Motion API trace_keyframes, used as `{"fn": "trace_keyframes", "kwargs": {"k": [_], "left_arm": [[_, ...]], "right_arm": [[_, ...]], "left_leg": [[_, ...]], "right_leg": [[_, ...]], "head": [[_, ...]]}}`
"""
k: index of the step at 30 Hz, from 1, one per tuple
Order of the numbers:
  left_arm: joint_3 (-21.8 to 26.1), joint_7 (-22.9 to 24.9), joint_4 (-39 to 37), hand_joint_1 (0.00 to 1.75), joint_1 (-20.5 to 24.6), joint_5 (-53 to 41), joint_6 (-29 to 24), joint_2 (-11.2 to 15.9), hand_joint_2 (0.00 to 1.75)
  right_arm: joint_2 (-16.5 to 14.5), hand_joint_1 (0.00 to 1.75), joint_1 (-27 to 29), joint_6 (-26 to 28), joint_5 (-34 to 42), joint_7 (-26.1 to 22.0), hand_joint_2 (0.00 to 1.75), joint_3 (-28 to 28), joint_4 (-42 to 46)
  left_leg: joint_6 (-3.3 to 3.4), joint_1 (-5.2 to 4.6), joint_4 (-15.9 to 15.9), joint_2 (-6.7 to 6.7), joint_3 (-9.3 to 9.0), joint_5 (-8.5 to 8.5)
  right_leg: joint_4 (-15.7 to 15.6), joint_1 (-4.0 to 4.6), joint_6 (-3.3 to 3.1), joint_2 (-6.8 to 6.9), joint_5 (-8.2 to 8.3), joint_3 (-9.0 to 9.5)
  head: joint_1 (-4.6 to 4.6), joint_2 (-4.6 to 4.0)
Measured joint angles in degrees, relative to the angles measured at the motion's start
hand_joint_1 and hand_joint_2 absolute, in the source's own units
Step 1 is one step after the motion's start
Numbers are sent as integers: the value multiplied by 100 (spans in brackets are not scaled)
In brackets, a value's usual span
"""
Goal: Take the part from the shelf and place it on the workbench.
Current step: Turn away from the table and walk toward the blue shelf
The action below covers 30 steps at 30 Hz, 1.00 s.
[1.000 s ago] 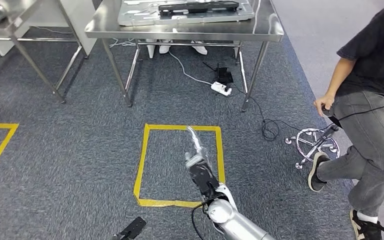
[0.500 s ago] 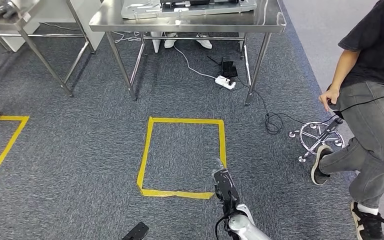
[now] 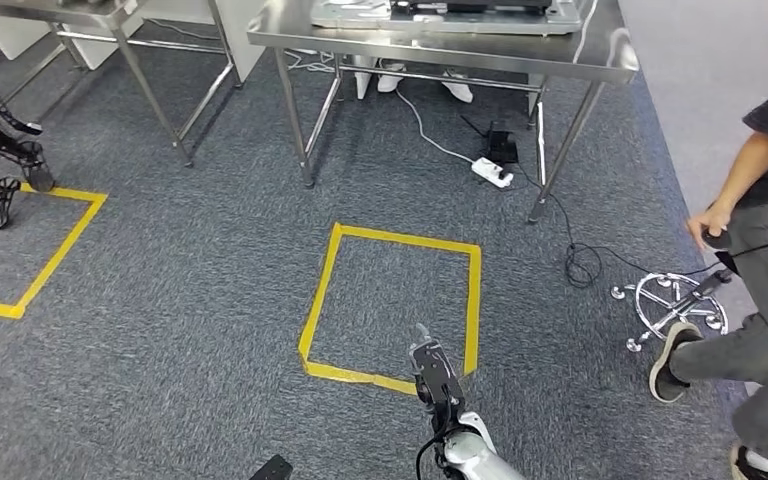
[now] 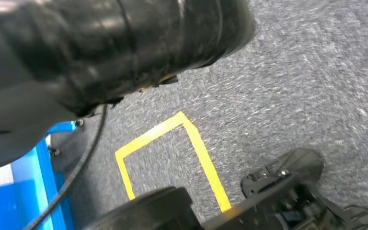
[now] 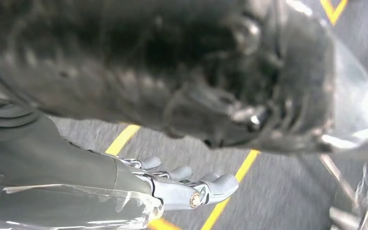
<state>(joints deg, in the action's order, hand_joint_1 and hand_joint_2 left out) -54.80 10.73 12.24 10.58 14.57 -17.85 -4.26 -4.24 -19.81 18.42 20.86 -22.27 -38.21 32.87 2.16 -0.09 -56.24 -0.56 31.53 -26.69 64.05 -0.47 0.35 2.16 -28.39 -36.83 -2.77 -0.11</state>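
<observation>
Grey carpet [image 3: 190,300], yellow tape square [image 3: 392,305] | right hand [image 3: 432,368] over tape, grasp unclear | workbench [image 3: 440,40]

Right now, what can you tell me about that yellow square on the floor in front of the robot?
The yellow square is an outline made of what looks like yellow tape stuck flat on the grey carpet; the inside is bare carpet. Its strips look a little uneven, with a crinkled join at the near edge. It lies in front of the steel table, apart from its legs. The robot's right hand hangs over the near right corner. Another yellow outline lies further left.
</observation>
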Motion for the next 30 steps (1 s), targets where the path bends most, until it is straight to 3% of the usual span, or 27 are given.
{"fn": "trace_keyframes", "kwargs": {"k": [2, 3, 4, 6, 8, 10, 11, 12, 14, 16, 18, 19, 20, 21, 23, 25, 27, 28, 30], "left_arm": [[-1, -7, -2, 0, -21, 1, 11, -17, 0], [-1, -10, -2, 0, -38, 3, 15, -27, 0], [-2, -14, -2, 0, -59, 7, 18, -32, 0], [-2, -19, -2, 0, -87, 14, 19, -38, 0], [-4, -20, -2, 0, -82, 11, 18, -44, 0], [-9, -18, -3, 0, -75, -1, 9, -47, 0], [-16, -17, -3, 0, -83, -6, -2, -48, 0], [-24, -20, -3, 0, -101, -9, -18, -48, 0], [-37, -38, -3, 0, -131, -10, -50, -49, 0], [-44, -63, -3, 0, -125, -10, -67, -49, 0], [-60, -74, -2, 0, -118, -9, -70, -50, 0], [-71, -75, -2, 0, -127, -9, -71, -51, 0], [-81, -76, -2, 0, -138, -9, -70, -52, 0], [-89, -75, -2, 0, -146, -11, -69, -53, 0], [-99, -63, -2, 0, -132, -16, -67, -53, 0], [-110, -32, -2, 0, -99, -19, -77, -53, 0], [-126, 5, -3, 0, -97, -12, -99, -53, 0], [-132, 22, -4, 0, -113, -4, -109, -55, 0], [-136, 60, -5, 0, -139, 48, -119, -59, 0]], "right_arm": [[1, 0, 33, -97, 92, -10, 0, 7, -44], [3, 0, 51, -148, 145, -21, 0, 13, -69], [4, 0, 64, -212, 209, -39, 0, 26, -91], [4, 0, 73, -363, 356, -91, 0, 70, -120], [2, 0, 74, -494, 481, -150, 0, 128, -143], [-5, 0, 99, -605, 567, -204, 0, 177, -160], [-14, 0, 115, -660, 597, -235, 0, 195, -165], [-29, 0, 128, -713, 620, -265, 0, 207, -170], [-84, 0, 140, -786, 620, -329, 0, 219, -178], [-135, 0, 174, -810, 596, -370, 0, 221, -188], [-155, 0, 231, -811, 591, -383, 0, 221, -208], [-160, 0, 251, -811, 591, -385, 0, 221, -219], [-168, 0, 262, -812, 590, -385, 0, 221, -230], [-179, 0, 263, -809, 577, -384, 0, 221, -238], [-206, 0, 257, -750, 489, -372, 0, 221, -255], [-230, 0, 255, -615, 330, -310, 0, 213, -310], [-254, 0, 265, -468, 174, -196, 0, 184, -408], [-261, 0, 274, -398, 105, -133, 0, 164, -465], [-257, 0, 304, -258, -29, 10, 0, 116, -603]], "left_leg": [[32, -4, -10, 134, 45, 29], [34, -4, -25, 209, 63, 34], [31, -3, -47, 289, 80, 35], [7, 7, -114, 447, 107, 21], [-47, 10, -210, 592, 169, -12], [-119, 23, -264, 710, 248, -17], [-159, 37, -264, 768, 278, -5], [-193, 53, -256, 768, 297, 2], [-253, 52, -422, 520, 399, -101], [-301, 52, -997, 207, 687, -401], [-339, 71, -1652, 140, 1019, -648], [-346, 76, -1765, 131, 1075, -641], [-344, 79, -1658, 114, 1016, -536], [-331, 78, -1346, 71, 844, -362], [-275, 43, -555, -163, 414, -83], [-208, -12, -185, -298, 232, -11], [-144, -35, -148, -182, 219, 16], [-114, -27, -107, -120, 190, 45], [-48, 5, -24, -2, 128, 104]], "right_leg": [[723, -7, 16, -163, -372, -299], [975, -8, 24, -183, -444, -403], [1052, -11, 28, -195, -413, -426], [561, -35, 32, -264, -78, -168], [-87, -80, 30, -520, 148, 150], [-302, -82, 7, -659, 151, 234], [-318, -68, -20, -605, 168, 230], [-340, -59, -59, -542, 185, 235], [-403, -60, -143, -417, 222, 256], [-435, -46, -193, -264, 232, 268], [-435, -24, -210, -80, 223, 264], [-435, -17, -211, 7, 218, 263], [-435, -11, -211, 86, 215, 263], [-435, -7, -207, 155, 213, 266], [-435, 9, -182, 280, 203, 283], [-442, 12, -122, 385, 190, 308], [-466, 1, -45, 484, 180, 344], [-451, -11, -7, 451, 158, 360], [-177, -22, 39, 193, -49, 273]], "head": [[17, 0], [22, 0], [22, 0], [23, 0], [18, 1], [15, 1], [15, 1], [17, 0], [-11, 0], [-47, 0], [-56, 0], [-57, 0], [-57, 0], [-58, 0], [-56, 0], [-52, 0], [-50, 0], [-44, 0], [-24, 0]]}}
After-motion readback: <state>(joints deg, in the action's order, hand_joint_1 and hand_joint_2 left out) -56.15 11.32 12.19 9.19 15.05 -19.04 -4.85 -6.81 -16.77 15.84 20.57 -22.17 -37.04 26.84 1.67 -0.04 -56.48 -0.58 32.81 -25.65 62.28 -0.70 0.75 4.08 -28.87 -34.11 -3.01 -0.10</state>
